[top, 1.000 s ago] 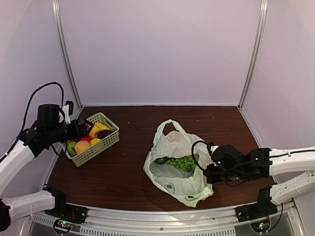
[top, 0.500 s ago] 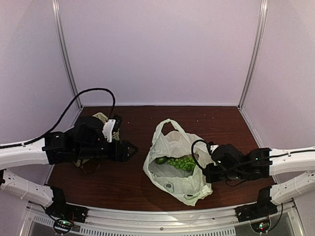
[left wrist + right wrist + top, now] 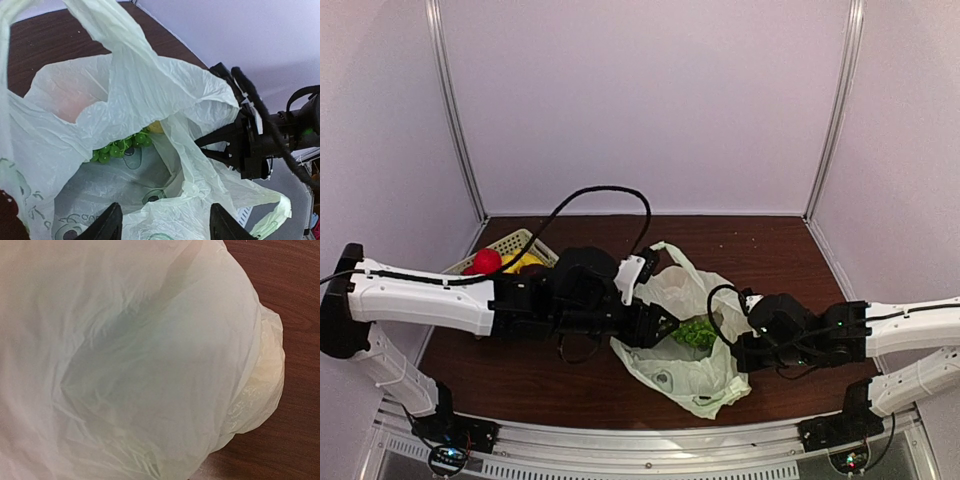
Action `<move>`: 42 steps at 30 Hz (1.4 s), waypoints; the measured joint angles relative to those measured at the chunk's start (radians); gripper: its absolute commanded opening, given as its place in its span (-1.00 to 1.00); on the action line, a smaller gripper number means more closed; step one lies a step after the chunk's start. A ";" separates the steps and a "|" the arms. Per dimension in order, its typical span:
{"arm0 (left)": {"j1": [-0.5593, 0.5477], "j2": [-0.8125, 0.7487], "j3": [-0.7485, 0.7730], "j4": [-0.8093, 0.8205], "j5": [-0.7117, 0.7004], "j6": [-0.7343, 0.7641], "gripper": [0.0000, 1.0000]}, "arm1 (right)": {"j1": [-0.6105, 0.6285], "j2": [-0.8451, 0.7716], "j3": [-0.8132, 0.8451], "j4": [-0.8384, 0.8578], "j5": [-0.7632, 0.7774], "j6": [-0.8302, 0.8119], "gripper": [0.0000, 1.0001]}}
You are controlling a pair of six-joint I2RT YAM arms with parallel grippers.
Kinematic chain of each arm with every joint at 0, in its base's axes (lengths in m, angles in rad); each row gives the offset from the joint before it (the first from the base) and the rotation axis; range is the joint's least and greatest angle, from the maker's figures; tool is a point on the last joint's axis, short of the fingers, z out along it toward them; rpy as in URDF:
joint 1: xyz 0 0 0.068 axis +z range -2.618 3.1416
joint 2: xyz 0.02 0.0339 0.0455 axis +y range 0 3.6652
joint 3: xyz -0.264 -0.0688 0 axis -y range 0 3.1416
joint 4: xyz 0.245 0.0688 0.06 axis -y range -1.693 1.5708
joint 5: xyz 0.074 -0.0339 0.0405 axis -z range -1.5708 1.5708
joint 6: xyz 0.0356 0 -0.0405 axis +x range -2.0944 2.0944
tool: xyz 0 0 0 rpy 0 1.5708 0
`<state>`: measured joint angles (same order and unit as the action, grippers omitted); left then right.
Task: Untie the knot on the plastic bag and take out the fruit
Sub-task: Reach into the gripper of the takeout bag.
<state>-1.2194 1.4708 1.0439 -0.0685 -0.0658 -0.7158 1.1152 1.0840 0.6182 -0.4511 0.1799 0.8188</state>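
Note:
The plastic bag (image 3: pixel 692 378) lies open at mid-table, its loop handles (image 3: pixel 665 252) apart; no knot shows. A bunch of green grapes (image 3: pixel 698 332) lies inside. My left gripper (image 3: pixel 663 324) is at the bag's left mouth, open and empty. In the left wrist view the gripper (image 3: pixel 165 227) looks into the bag (image 3: pixel 150 85) at the grapes (image 3: pixel 117 149) and a yellow fruit (image 3: pixel 156 127). My right gripper (image 3: pixel 738 352) is shut on the bag's right edge; its black fingers (image 3: pixel 220 137) show there. Bag plastic (image 3: pixel 140 365) hides its fingers in the right wrist view.
A pale green slotted basket (image 3: pixel 505 243) stands at the far left, holding a red fruit (image 3: pixel 482 262) and a yellow one (image 3: pixel 520 262). My left arm (image 3: pixel 430 295) stretches across in front of it. Dark wood table (image 3: pixel 760 250) with white walls round it.
My left arm has swung right from the basket to the bag's mouth, gripper empty. The right arm and bag have barely moved.

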 measured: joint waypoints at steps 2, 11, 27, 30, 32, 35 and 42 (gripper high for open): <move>-0.002 0.044 0.011 0.001 0.016 0.010 0.17 | 0.000 0.000 0.000 0.000 0.000 0.000 -1.00; -0.001 0.326 0.233 0.002 0.114 0.063 0.08 | 0.000 0.000 0.000 0.000 0.001 0.000 -1.00; 0.049 0.546 0.362 -0.095 0.046 0.154 0.16 | 0.000 -0.032 0.000 -0.011 0.002 0.000 -1.00; 0.051 0.567 0.372 -0.116 -0.007 0.170 0.25 | 0.000 -0.032 0.000 -0.010 0.002 0.000 -1.00; 0.055 0.577 0.373 -0.127 -0.029 0.174 0.30 | 0.000 -0.032 0.000 -0.009 0.002 0.000 -1.00; 0.064 0.590 0.373 -0.137 -0.064 0.175 0.31 | 0.000 -0.028 0.000 -0.007 0.002 0.000 -1.00; 0.074 0.613 0.375 -0.139 -0.104 0.172 0.43 | 0.000 -0.024 0.000 -0.001 0.002 0.000 -1.00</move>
<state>-1.1450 2.0834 1.4185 -0.2073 -0.1696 -0.5438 1.1149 1.0599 0.6178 -0.4522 0.1814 0.8188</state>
